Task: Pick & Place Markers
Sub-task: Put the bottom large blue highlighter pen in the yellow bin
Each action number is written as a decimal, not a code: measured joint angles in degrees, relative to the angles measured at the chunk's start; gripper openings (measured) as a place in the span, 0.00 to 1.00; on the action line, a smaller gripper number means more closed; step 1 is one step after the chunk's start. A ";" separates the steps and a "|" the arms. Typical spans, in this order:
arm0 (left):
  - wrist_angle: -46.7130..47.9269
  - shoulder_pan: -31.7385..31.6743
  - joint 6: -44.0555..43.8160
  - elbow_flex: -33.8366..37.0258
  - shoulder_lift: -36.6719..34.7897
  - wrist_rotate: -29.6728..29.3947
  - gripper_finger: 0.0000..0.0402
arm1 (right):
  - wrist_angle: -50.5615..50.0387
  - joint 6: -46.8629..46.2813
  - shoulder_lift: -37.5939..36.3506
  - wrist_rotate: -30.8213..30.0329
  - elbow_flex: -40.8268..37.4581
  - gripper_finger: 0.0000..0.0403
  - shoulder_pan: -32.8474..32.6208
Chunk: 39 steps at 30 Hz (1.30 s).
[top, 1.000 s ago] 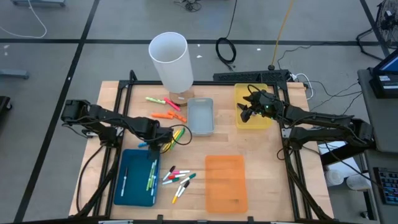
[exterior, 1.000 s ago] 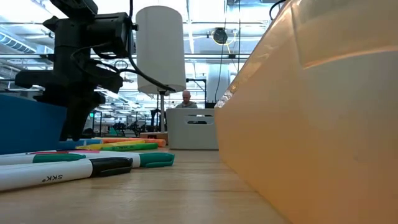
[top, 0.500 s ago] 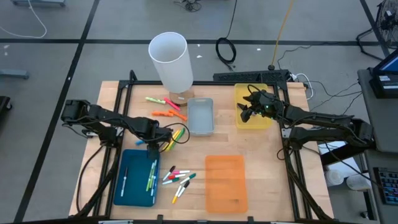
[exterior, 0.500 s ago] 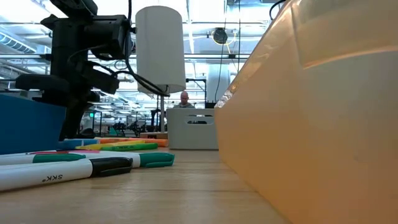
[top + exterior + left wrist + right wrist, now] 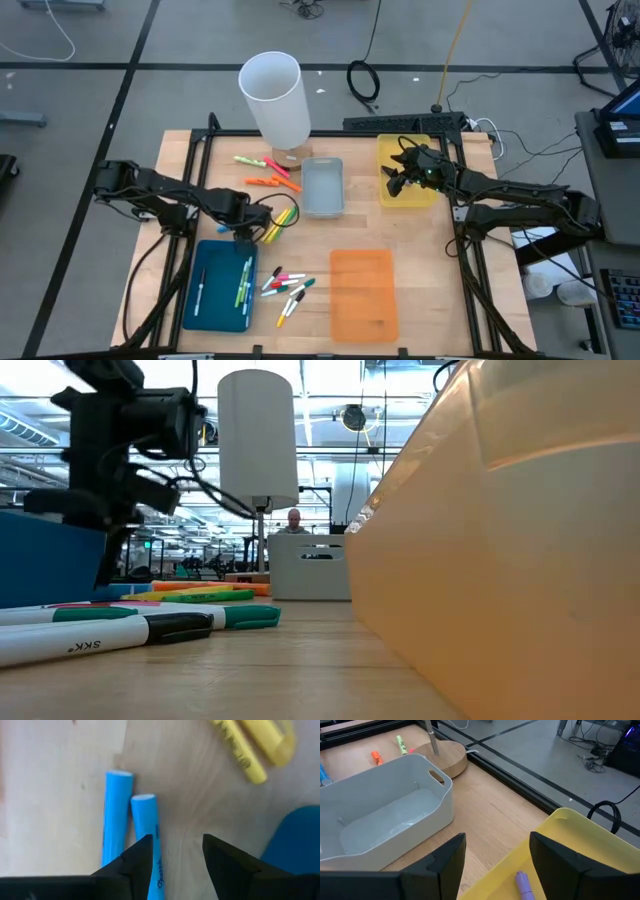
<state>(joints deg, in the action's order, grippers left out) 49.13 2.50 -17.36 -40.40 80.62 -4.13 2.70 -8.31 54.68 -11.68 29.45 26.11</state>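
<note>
High view: a few markers (image 5: 243, 282) lie in the blue tray (image 5: 212, 302); most remain loose on the table (image 5: 420, 260). Left wrist view: the left gripper (image 5: 176, 851), jaws apart, hovers over two blue markers (image 5: 134, 837). Right wrist view: the right gripper (image 5: 497, 846) waits open over the yellow tray (image 5: 580, 837).

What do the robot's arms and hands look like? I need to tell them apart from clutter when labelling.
Both arms are dark, near black, built of jointed tubular links. A black cable loops beside the left hand. The right hand has a tiny green light near its wrist. Each hand ends in two dark, wedge-shaped fingers with angular tips.
</note>
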 joint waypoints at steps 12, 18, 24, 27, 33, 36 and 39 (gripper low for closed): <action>-9.23 -2.83 2.98 6.58 -0.34 6.71 0.37 | 0.05 -0.03 0.00 0.00 0.00 0.52 -0.02; -10.28 -5.15 7.45 6.84 -0.22 4.89 0.18 | 0.06 -0.19 0.00 0.02 0.00 0.52 -0.02; -10.19 -6.23 6.52 6.90 -0.17 5.58 0.02 | 0.05 -0.21 -0.01 0.01 0.01 0.52 -0.01; -10.24 -5.98 6.65 6.91 -0.17 5.51 0.03 | 0.04 -0.21 -0.02 0.02 0.02 0.52 -0.02; -10.25 -5.74 6.73 7.05 -0.68 5.02 0.01 | 0.04 -0.21 -0.01 0.02 0.01 0.52 -0.02; -9.59 -5.72 6.57 6.03 -1.75 4.46 0.01 | 0.04 -0.21 -0.02 0.02 0.00 0.52 -0.01; -7.96 -5.74 6.98 4.09 -3.78 2.44 0.00 | 0.04 -0.23 -0.02 0.01 0.00 0.52 0.00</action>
<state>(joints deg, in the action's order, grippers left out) 41.17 -3.24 -10.38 -36.32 76.84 -1.69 2.74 -8.54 54.65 -11.67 29.46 26.11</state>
